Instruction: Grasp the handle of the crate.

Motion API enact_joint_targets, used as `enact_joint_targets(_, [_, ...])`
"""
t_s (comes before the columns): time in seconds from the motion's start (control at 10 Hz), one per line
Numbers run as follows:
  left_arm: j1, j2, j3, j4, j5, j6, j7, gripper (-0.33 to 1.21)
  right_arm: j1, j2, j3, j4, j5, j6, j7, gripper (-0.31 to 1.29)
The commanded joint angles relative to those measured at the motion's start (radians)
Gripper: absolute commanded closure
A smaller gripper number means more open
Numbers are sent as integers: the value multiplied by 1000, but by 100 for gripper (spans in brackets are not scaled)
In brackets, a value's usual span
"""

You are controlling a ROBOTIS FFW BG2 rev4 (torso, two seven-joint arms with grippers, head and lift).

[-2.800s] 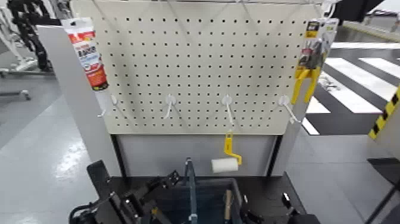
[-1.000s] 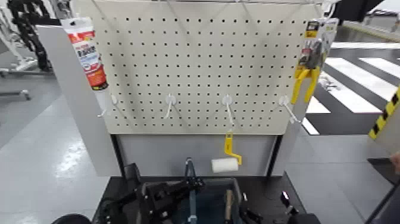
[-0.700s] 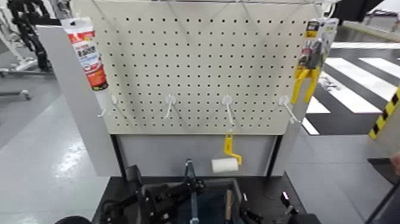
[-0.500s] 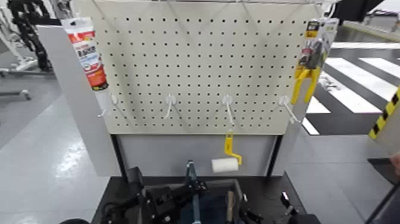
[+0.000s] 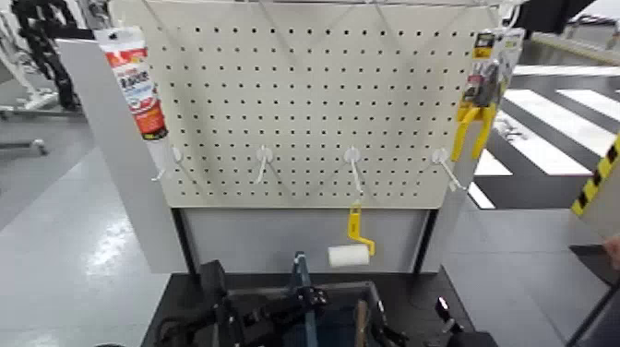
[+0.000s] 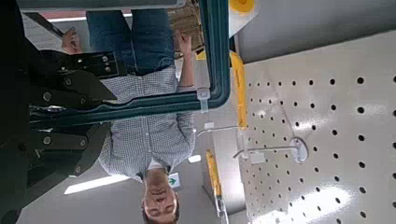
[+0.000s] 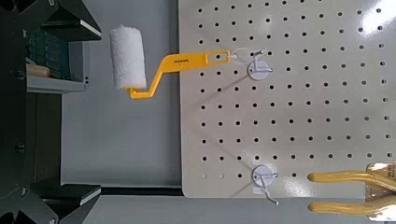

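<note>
Head view: the left gripper (image 5: 297, 297) sits at six o'clock, around the handle (image 5: 299, 269) of the crate (image 5: 369, 297).

Left wrist view: fingers (image 6: 70, 67) straddle the bar, apparently not yet clamped; squeezing comes next.

Right wrist view: right gripper is wide open; paint roller (image 7: 127, 58) ahead.

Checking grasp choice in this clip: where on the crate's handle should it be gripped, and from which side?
Probably the raised middle of the handle, where the slim bar stands above the crate. Come from the robot's left, fingers straddling the bar, as the left gripper sits there now. The right gripper is in sight, wide open.
</note>
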Motion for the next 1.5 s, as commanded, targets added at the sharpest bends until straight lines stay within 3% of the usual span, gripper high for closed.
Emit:
enact_joint_targets(0.1, [16,6,-6,-38,30,37,8,118,1,3,-2,0,4,0,0,15])
enact_joint_targets(0.6, [28,11,-3,-99,63,66,11,118,1,4,-2,1,18,-2,0,15])
enact_joint_targets(1.5, [40,1,1,-93,75,68,10,118,1,6,0,4,38,-25,-5,15])
